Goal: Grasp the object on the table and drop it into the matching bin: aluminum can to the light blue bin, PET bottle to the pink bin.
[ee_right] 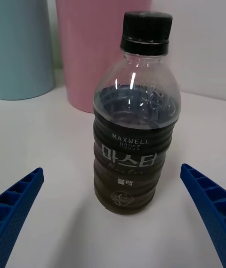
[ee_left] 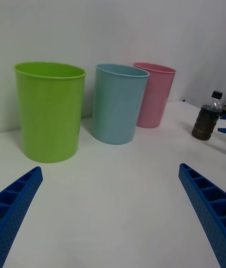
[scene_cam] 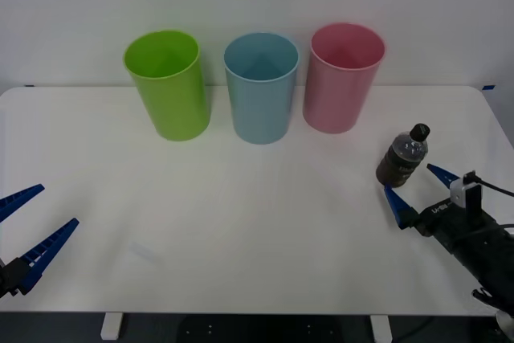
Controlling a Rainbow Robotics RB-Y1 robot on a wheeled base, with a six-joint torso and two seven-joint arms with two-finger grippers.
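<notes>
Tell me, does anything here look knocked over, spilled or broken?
Nothing stands out. The PET bottle stands upright and capped on the table, with the right gripper open just short of it. The three bins stand upright in a row behind.

Front cam: high, looks down over table point(scene_cam: 241, 222). Right wrist cam: low, close on PET bottle point(ee_right: 136, 122), pink bin point(ee_right: 103, 28) behind. Left wrist cam: low, far back, facing bins; shares PET bottle point(ee_left: 207, 117) and pink bin point(ee_left: 155, 94) with both others
</notes>
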